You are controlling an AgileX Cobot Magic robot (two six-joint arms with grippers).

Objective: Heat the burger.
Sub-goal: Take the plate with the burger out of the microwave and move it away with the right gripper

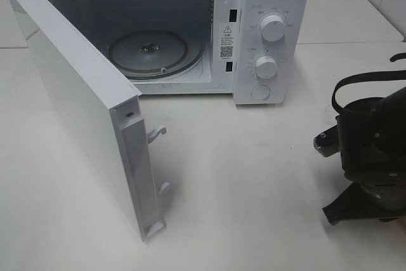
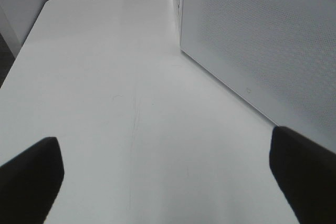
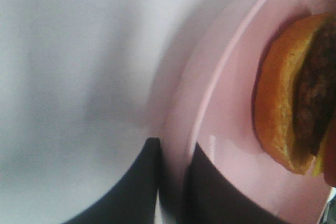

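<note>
The burger point(image 3: 294, 98) shows only in the right wrist view, with an orange-brown bun and a dark patty. It lies on a pink plate point(image 3: 226, 129). My right gripper point(image 3: 173, 148) is shut on the plate's rim, one finger on each side of it. In the high view only the right arm point(image 1: 371, 157) shows, at the right edge; a sliver of the plate shows there too, and the burger is out of that view. My left gripper point(image 2: 168, 174) is open and empty, high over the white table point(image 2: 115, 103), beside the microwave door point(image 2: 262, 40).
A white microwave point(image 1: 273, 4) stands at the back with its door point(image 1: 76, 106) swung wide open toward the front left. Its glass turntable point(image 1: 149, 52) is bare. Two knobs point(image 1: 273, 28) are on its right panel. The white table point(image 1: 254, 188) lies between the microwave and the right arm.
</note>
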